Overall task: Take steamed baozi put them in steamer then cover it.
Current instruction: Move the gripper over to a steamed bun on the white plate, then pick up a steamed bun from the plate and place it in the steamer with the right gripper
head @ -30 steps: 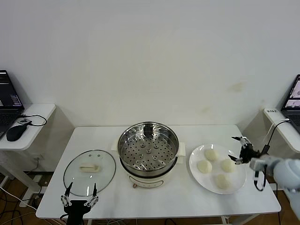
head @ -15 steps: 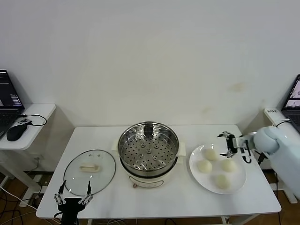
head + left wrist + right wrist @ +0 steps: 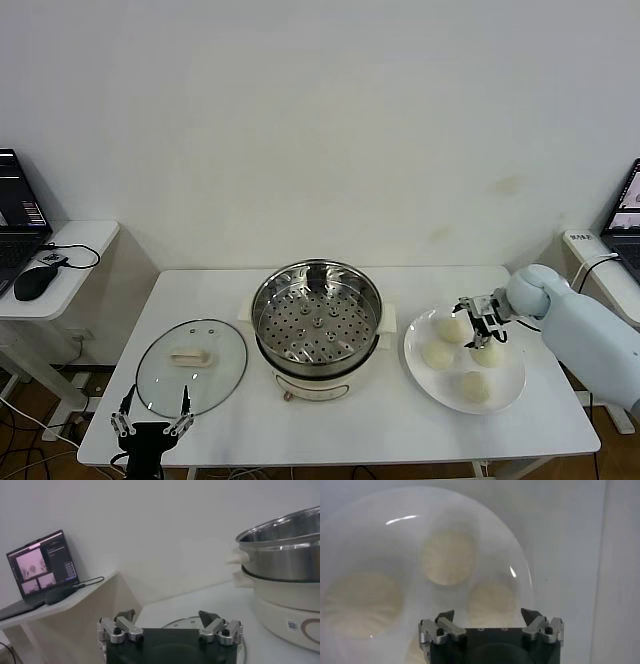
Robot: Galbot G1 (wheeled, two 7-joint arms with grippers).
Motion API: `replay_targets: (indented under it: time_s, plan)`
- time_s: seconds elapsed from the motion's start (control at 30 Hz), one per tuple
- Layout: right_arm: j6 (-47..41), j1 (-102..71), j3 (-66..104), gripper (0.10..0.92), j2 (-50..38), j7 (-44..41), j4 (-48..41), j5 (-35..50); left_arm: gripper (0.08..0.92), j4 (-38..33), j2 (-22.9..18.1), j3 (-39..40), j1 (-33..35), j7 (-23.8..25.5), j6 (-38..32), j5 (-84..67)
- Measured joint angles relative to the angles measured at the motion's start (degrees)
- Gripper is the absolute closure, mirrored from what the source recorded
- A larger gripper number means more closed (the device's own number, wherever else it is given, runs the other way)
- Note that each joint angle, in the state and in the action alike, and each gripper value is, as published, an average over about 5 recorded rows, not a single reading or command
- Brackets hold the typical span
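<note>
The right end effector (image 3: 478,322), fingers apart, hovers directly over the steamed baozi (image 3: 453,329) on the plate (image 3: 512,385); buns lie just below it, round, no long axis. The steamer (image 3: 316,325) sits well to its left. The right wrist view (image 3: 491,625) shows three buns and part of a fourth; head view shows four. The left end effector (image 3: 152,425), also spread, idles at the desk's near edge.

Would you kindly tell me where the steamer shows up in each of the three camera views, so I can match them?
Head view: the steamer stands mid-table, between the glass lid and the plate.
Left wrist view: the steamer fills the picture's right edge.
Right wrist view: not in it; only plate and baozi.
Shared landmark: the white table.
</note>
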Motion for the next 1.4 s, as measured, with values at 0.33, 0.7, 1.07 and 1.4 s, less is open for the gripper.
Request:
replay_targets:
  time_s: [0.33, 0.7, 1.07, 1.4]
  plan:
    - [-0.2, 1.4, -1.7, 0.275, 3.4, -0.7, -4.8, -1.5, 0.177, 0.2, 0.1, -0.6, -0.3, -0.1, -0.1, 0.0]
    - [-0.4, 2.8, -3.1, 0.439, 4.1, -1.7, -6.2, -1.3, 0.177, 0.3, 0.1, -1.0, -0.6, -0.2, -0.1, 0.0]
    - [-1.4, 8.6, -7.7, 0.437, -0.4, -3.5, -0.9, 4.8, 0.177, 0.4, 0.3, -0.6, -0.9, -0.2, -0.2, 0.0]
    - [-2.6, 21.9, -15.7, 0.427, -2.4, -3.9, 5.0, 14.5, 0.177, 0.8, 1.0, 0.0, -1.5, -0.4, -0.4, -0.4]
